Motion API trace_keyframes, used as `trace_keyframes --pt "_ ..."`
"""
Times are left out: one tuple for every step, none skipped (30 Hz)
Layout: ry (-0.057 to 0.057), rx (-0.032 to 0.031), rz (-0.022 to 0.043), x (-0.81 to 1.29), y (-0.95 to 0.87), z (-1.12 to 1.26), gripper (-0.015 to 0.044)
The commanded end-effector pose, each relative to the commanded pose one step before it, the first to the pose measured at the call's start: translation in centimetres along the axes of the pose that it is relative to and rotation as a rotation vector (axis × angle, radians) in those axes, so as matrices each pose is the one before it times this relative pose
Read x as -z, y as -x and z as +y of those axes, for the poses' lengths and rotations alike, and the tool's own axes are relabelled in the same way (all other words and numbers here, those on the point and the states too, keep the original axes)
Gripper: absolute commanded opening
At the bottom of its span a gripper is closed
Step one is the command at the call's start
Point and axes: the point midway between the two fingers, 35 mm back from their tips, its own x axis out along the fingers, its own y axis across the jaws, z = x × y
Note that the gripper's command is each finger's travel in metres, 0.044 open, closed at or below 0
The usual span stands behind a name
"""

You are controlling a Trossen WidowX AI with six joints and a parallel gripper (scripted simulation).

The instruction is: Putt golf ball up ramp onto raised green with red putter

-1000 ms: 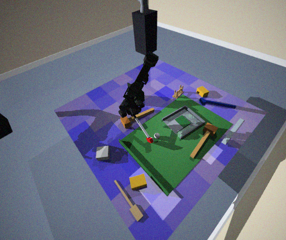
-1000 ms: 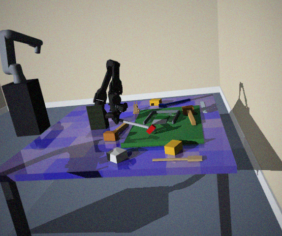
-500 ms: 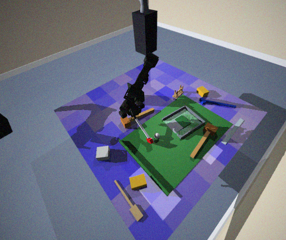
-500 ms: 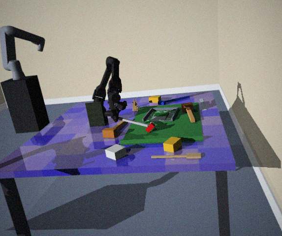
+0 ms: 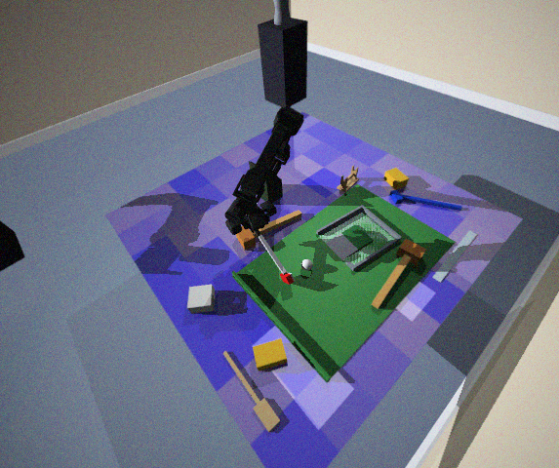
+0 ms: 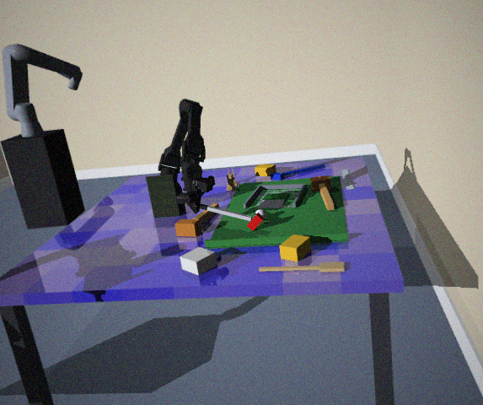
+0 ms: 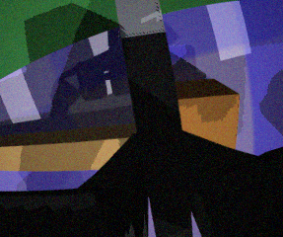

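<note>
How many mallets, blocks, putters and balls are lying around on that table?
Mallets: 3 (wooden mallet by the gripper, brown-headed mallet on the green mat, pale mallet near the front)
Blocks: 3 (yellow block at the back, yellow block at the front, white block)
Putters: 2 (red putter, blue putter)
Balls: 1 (golf ball)
Total: 9
</note>
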Motion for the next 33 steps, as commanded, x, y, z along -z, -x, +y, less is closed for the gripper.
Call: trace_keyframes --pt "0.0048 0.00621 -0.00410 -0.184 0.162 -0.388 0.0000" --pt "0.0000 0.00000 0.00000 0.000 0.000 0.000 0.0000" --pt "0.0000 0.00000 0.00000 0.000 0.000 0.000 0.0000" --pt "-0.0041 -0.00533 0.00431 0.173 -0.156 0.265 0.0000" --pt "0.0000 0.00000 0.00000 0.000 0.000 0.000 0.0000" --pt "0.0000 0.00000 0.00000 0.000 0.000 0.000 0.0000" --pt "-0.0001 0.00040 -0.00012 -0.056 0.034 0.217 0.0000" --pt "-0.0003 0.00111 -0.00035 -0.158 0.093 0.654 0.0000" --pt "-0.0004 0.00152 -0.00057 -0.230 0.131 1.099 0.0000" --pt "-0.0002 0.00134 -0.00068 -0.229 0.124 1.395 0.0000" --pt "0.0000 0.00070 -0.00060 -0.159 0.079 1.409 0.0000" --pt "0.0002 0.00006 -0.00049 -0.087 0.034 1.412 0.0000" --pt "0.0004 -0.00058 -0.00034 -0.014 -0.008 1.409 0.0000" --pt "0.0006 -0.00122 -0.00016 0.059 -0.050 1.401 0.0000" --pt "0.0007 -0.00185 0.00006 0.133 -0.090 1.387 0.0000" --pt "0.0009 -0.00246 0.00031 0.206 -0.127 1.363 0.0000" --pt "0.0008 -0.00239 0.00044 0.215 -0.127 1.066 0.0000" --pt "0.0005 -0.00162 0.00036 0.151 -0.087 0.631 0.0000" --pt "0.0002 -0.00057 0.00013 0.054 -0.031 0.209 0.0000" --pt "0.0000 0.00000 0.00000 0.000 0.000 0.000 0.0000" --pt "0.0000 0.00000 0.00000 0.000 0.000 0.000 0.0000" --pt "0.0000 0.00000 0.00000 0.000 0.000 0.000 0.0000" --pt "0.0000 0.00000 0.00000 0.000 0.000 0.000 0.0000" --pt "0.0000 0.00015 -0.00003 -0.013 0.103 -0.008 0.0000" --pt "-0.0001 0.00029 -0.00006 -0.025 0.211 -0.015 0.0000" --pt "-0.0001 0.00038 -0.00007 -0.032 0.292 -0.020 0.0000" --pt "-0.0001 0.00045 -0.00008 -0.036 0.383 -0.023 0.0000" --pt "-0.0001 0.00049 -0.00006 -0.036 0.484 -0.024 0.0000" --pt "-0.0001 0.00048 -0.00003 -0.031 0.595 -0.023 0.0000" --pt "-0.0001 0.00040 0.00002 -0.018 0.685 -0.016 0.0000" --pt "-0.0001 0.00025 0.00007 0.001 0.721 -0.006 0.0000" --pt "0.0000 0.00007 0.00013 0.021 0.730 0.006 0.0000" --pt "0.0000 -0.00011 0.00018 0.042 0.736 0.019 0.0000"
